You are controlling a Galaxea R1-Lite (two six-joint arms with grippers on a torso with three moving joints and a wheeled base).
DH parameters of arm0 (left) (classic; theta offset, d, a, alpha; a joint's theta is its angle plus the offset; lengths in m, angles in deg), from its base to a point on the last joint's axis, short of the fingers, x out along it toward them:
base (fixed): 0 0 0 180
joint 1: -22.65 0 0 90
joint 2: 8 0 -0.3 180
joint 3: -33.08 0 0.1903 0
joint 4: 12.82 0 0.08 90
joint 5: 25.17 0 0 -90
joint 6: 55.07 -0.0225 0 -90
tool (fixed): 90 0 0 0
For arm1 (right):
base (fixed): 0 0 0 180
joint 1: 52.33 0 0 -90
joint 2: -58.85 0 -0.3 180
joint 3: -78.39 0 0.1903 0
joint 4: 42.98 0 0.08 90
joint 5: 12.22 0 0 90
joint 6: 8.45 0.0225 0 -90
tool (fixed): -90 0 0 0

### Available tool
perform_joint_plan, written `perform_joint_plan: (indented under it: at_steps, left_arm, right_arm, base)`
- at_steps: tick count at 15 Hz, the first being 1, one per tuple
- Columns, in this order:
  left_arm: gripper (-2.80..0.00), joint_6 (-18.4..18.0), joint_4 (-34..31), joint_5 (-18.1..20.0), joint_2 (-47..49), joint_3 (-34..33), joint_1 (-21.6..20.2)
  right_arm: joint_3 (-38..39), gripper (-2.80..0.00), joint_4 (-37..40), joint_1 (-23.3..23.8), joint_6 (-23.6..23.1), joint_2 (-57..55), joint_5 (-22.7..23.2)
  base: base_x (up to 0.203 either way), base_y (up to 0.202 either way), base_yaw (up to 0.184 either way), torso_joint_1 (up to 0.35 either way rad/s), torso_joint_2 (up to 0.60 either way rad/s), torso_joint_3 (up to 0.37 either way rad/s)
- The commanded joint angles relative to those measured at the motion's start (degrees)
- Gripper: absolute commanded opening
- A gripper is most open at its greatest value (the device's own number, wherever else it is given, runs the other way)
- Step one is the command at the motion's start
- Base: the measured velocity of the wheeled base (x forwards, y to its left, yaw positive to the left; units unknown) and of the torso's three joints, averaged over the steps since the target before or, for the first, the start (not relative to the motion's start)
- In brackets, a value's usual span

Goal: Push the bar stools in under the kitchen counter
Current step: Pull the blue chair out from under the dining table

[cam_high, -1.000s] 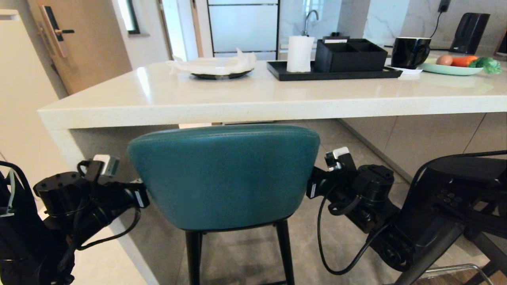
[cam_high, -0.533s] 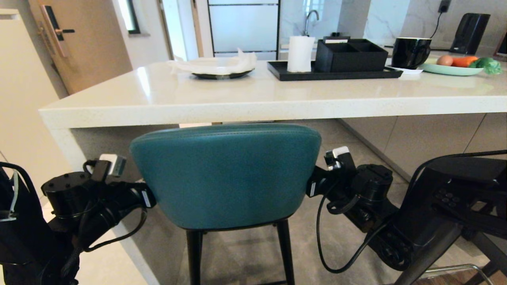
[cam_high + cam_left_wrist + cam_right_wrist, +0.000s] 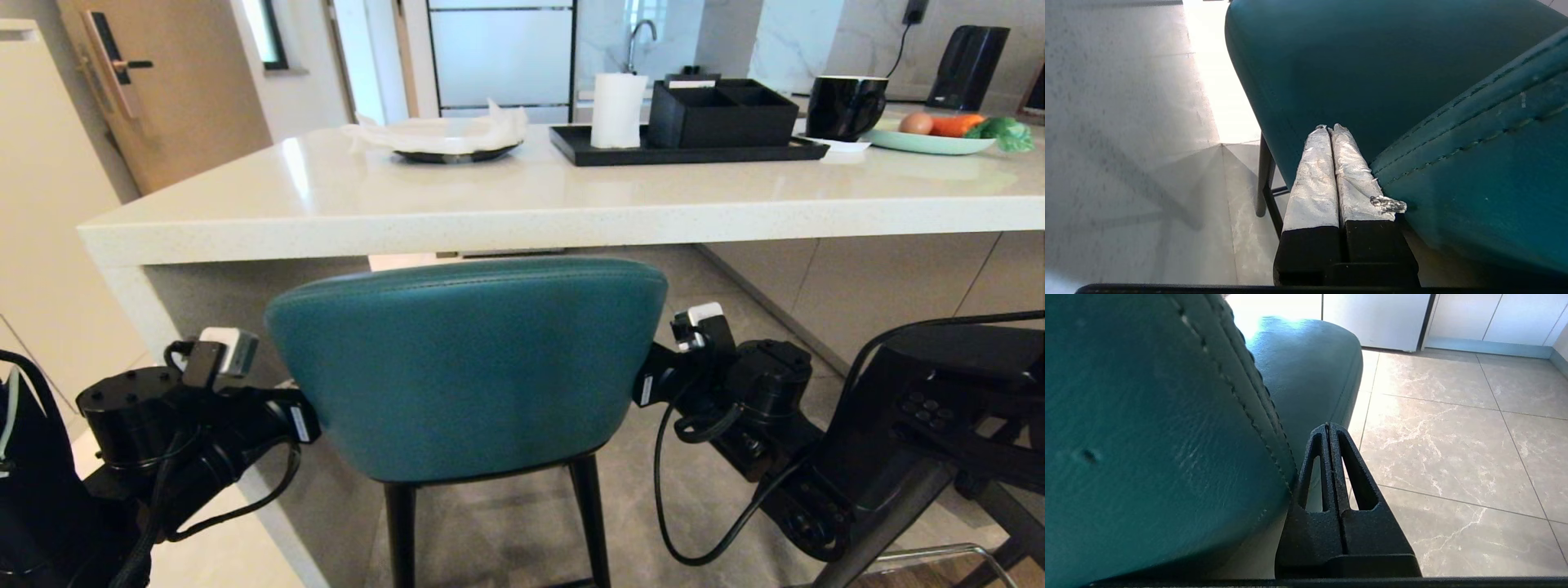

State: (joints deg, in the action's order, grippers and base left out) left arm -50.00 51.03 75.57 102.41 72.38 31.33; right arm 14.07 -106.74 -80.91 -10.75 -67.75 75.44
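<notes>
The teal bar stool [image 3: 465, 367] stands in front of the kitchen counter [image 3: 522, 220], its rounded back just below the slab's front edge. My two arms flank that back. The left gripper [image 3: 1330, 127] is shut, and its foil-wrapped fingers [image 3: 1355, 179] lie against the stitched edge of the stool's back [image 3: 1486, 163], beside the seat. On the other side the right gripper [image 3: 1327, 425] is shut too, its black fingers [image 3: 1310, 473] touching the backrest's edge [image 3: 1167, 437]. In the head view both sets of fingertips are hidden behind the stool's back.
On the counter are a black tray [image 3: 686, 151] with a paper roll and box, a dark plate with tissue [image 3: 453, 151], a black mug [image 3: 845, 106] and a plate of vegetables [image 3: 939, 143]. The slab end panel [image 3: 131, 302] stands close by my left arm. A dark bulky shape [image 3: 947, 392] fills the right.
My left arm has shifted a little towards the stool and lower. The stool's back has turned slightly, its right edge now further right. The right arm has barely moved.
</notes>
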Motion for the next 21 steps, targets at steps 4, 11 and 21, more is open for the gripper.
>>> perform_joint_plan:
  at_steps: [4, 11, 21]
  left_arm:
    - [-2.8, 0.1, 0.5, 0.2, -1.4, -1.2, 0.4]
    - [-2.8, 0.0, 0.5, 0.2, -1.4, -1.2, 1.2]
    - [-2.8, 0.0, 0.5, 0.3, -2.3, -0.9, 2.5]
  right_arm:
    - [0.6, -2.8, -0.5, -0.6, -0.1, 1.5, -0.4]
    - [0.6, -2.8, -0.5, -0.9, -0.1, 1.4, -0.5]
    - [0.6, -2.8, -0.5, -1.0, -0.1, 1.5, -0.5]
  base:
    - [0.0, 0.0, 0.0, 0.0, 0.0, 0.0]
    - [0.0, 0.0, 0.0, 0.0, 0.0, 0.0]
    - [-0.183, 0.0, -0.001, 0.002, 0.01, 0.003]
